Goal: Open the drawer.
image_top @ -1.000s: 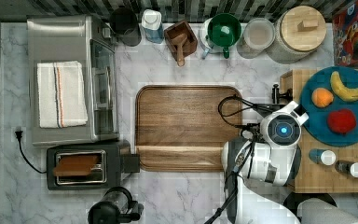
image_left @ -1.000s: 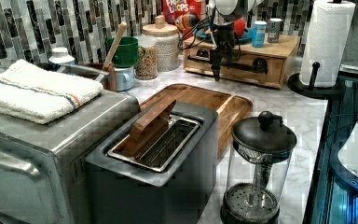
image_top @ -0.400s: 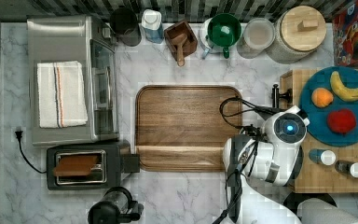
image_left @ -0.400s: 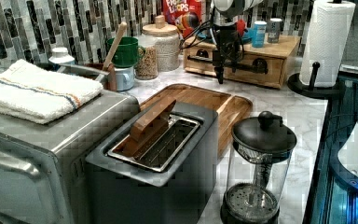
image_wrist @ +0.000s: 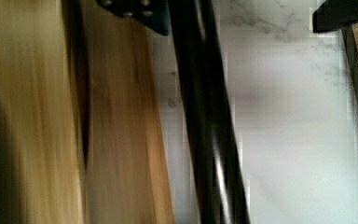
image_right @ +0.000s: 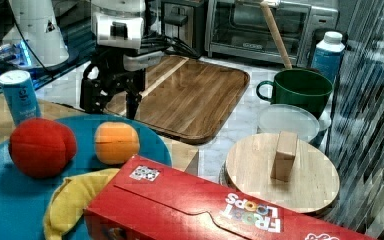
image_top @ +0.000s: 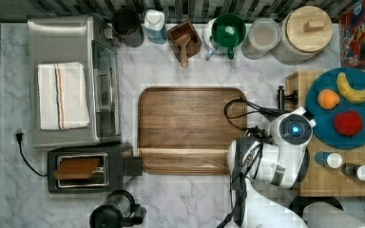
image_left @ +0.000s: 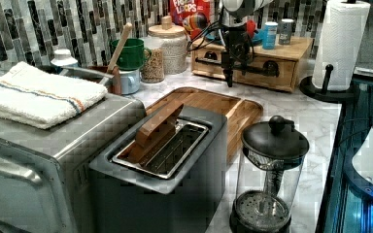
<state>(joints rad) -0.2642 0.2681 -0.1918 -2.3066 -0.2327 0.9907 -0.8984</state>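
End effector [image_left: 229,73] has shifted along drawer's [image_left: 252,68] horizontal handle [image_wrist: 209,116]

Arm [image_top: 266,166] reaches in from the top view's lower right, white links bent, black cables looped off the wrist. Wrist points straight down, gripper [image_left: 229,73] hanging vertical below it in the left view. In the right view, 2 dark fingers [image_right: 132,102] point downward with a gap between them.
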